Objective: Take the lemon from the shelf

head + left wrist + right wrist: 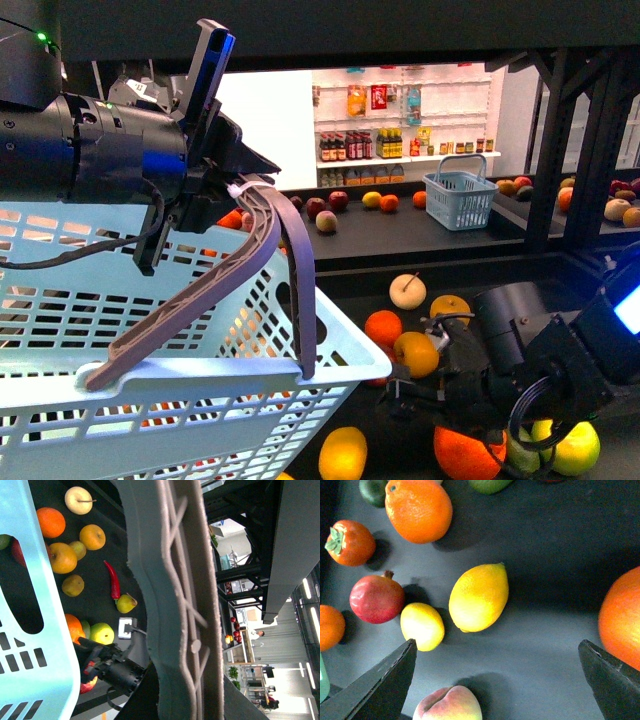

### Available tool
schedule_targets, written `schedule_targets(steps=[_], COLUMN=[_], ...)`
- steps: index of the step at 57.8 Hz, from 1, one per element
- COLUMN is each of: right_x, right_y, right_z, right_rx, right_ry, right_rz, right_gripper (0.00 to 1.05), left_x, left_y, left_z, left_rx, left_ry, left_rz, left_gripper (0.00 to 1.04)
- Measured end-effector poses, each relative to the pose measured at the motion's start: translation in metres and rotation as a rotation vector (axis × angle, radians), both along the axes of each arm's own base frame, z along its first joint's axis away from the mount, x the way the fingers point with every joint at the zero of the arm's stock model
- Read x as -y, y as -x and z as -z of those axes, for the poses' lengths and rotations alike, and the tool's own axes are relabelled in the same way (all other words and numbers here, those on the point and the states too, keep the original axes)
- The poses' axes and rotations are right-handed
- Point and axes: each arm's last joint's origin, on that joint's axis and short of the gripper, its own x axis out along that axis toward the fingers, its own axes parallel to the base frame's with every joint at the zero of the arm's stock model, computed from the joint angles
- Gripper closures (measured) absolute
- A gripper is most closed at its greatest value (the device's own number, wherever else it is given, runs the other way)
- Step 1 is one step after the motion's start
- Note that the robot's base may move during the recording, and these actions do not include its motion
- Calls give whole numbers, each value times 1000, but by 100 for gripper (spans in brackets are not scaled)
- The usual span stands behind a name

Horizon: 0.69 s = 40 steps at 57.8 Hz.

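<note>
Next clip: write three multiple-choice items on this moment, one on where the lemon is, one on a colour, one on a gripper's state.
1. Where is the large lemon?
A. on a plate
B. on the dark shelf deck, ahead of the right gripper
C. in a bowl

2. What colour is the basket?
A. red
B. black
C. light blue

3. The left gripper is:
A. shut on the basket's handle
B. open over a plate
C. holding a banana

Answers:
1 B: the lemon lies on the deck beyond the spread fingers, not between them.
2 C: its slotted walls are light blue.
3 A: the front view shows the gripper clamped on the raised handle.
</note>
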Motion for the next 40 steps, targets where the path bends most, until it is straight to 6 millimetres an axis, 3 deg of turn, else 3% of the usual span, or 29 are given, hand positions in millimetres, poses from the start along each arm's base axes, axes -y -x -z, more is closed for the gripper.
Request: schedule_targets(steps=[14,40], right_x=[-49,-86], right_y=[-10,-31], right_z=[49,74], right_rx=[12,111], right_ry=[94,179], right_rz=[-24,-28], right_gripper=[7,7], left_x=[0,0], left_y=[0,0], left_z=[0,0], left_rx=[0,0], left_ry=[0,0], left_rz=[0,0], left_gripper=[97,97])
